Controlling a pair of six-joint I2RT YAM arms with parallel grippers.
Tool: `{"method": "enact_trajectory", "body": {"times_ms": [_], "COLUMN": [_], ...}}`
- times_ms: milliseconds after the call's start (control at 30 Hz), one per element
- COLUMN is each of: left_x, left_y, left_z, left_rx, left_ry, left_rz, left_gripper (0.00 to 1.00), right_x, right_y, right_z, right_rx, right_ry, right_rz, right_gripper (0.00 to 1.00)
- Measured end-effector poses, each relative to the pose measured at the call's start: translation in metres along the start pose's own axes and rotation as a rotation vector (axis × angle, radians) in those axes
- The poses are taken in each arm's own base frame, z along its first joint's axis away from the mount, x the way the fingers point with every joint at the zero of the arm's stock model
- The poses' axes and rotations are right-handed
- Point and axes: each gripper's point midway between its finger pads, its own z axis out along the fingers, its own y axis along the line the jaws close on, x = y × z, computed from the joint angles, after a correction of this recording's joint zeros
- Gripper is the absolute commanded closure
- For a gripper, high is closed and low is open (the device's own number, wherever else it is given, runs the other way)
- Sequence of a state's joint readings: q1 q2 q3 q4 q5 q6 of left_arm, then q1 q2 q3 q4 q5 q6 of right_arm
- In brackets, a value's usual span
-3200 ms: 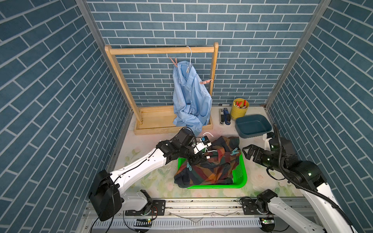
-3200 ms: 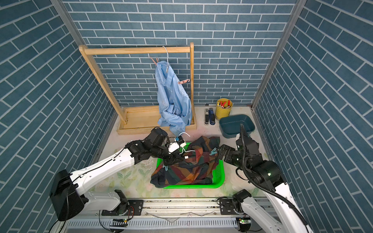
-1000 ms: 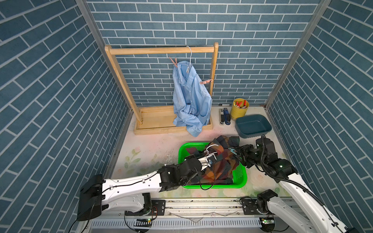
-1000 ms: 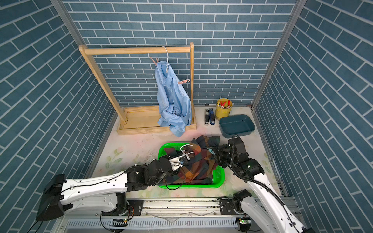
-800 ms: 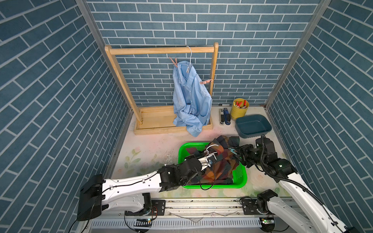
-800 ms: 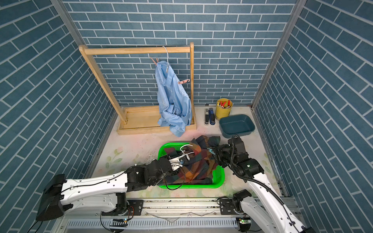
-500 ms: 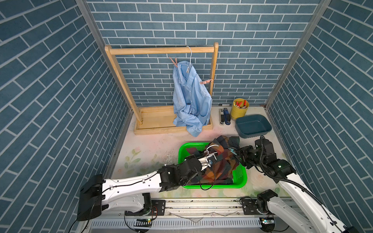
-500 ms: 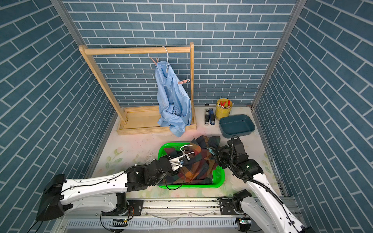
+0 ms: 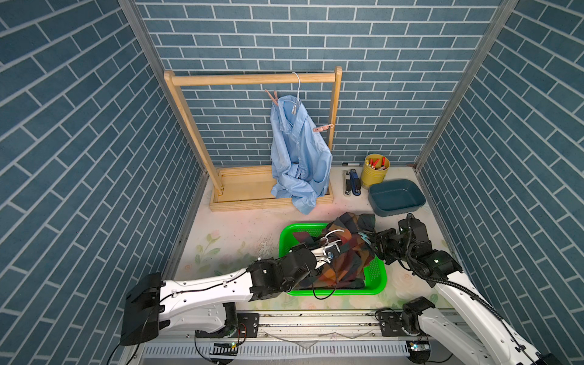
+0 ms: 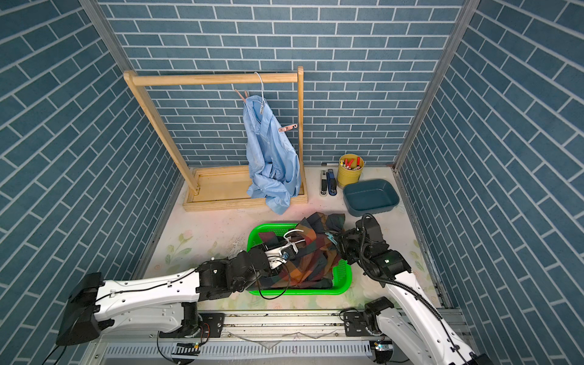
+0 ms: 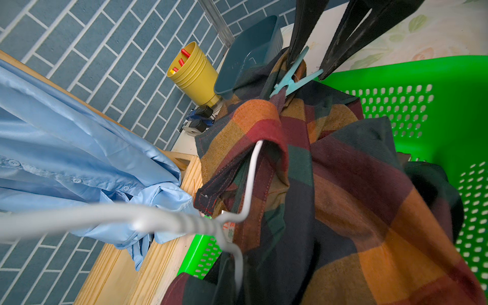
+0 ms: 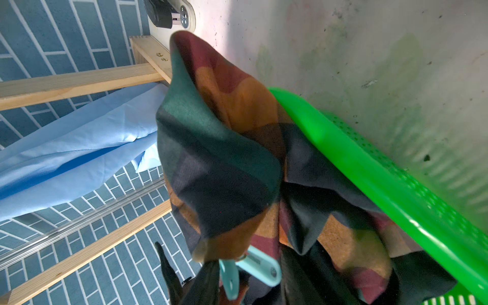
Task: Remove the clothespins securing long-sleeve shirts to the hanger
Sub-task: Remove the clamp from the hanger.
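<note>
**Right hand on the teal peg at the green basket's corner**

The teal clothespin (image 11: 293, 79) is clipped on a bunched fold of the dark plaid shirt (image 9: 346, 264), just above the far right corner of the green basket (image 9: 331, 292). The right hand (image 11: 306, 69) comes at it from the basket's right side. Its two dark fingers (image 11: 301, 31) sit one on each handle end of the peg, closing on it.

The plaid shirt hangs on a white hanger (image 11: 250, 179) and spills down into the basket. The left hand (image 9: 335, 248), over the basket's near left part, is clamped shut, on the hanger's hook as far as I can make out from above.

Behind the basket a wooden rack (image 9: 252, 79) stands on the counter (image 9: 237, 230). The pale blue shirt (image 9: 298, 151) hangs from its top rail, with its tail down on the rack's base. Two salmon pink clothespins (image 9: 272, 95) are on it, one by the collar and the other (image 9: 323, 128) on the shoulder nearest the rack's right post.

Beyond the basket's far right corner sit a dark blue tub (image 9: 395, 197), a yellow cup (image 9: 375, 172) of red and yellow sticks (image 9: 376, 162), and two staplers (image 9: 352, 183).
</note>
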State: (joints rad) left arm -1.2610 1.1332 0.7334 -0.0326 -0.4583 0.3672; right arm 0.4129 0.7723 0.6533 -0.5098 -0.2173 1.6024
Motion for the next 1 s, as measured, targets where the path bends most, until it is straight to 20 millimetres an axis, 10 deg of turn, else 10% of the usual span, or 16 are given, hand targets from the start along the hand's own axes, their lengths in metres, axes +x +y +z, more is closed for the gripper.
{"method": "enact_trajectory", "body": {"times_ms": [1000], "left_x": [0.001], "left_y": [-0.01], "left_z": [0.003], "left_rx": [0.036], "left_ry": [0.001], "left_rz": [0.008], "left_gripper": [1.0], "right_x": [-0.011], "right_y": [0.003], "right_z": [-0.002], "right_rx": [-0.012], "right_ry": [-0.056], "right_rz": [0.004], "right_gripper": [0.83]}}
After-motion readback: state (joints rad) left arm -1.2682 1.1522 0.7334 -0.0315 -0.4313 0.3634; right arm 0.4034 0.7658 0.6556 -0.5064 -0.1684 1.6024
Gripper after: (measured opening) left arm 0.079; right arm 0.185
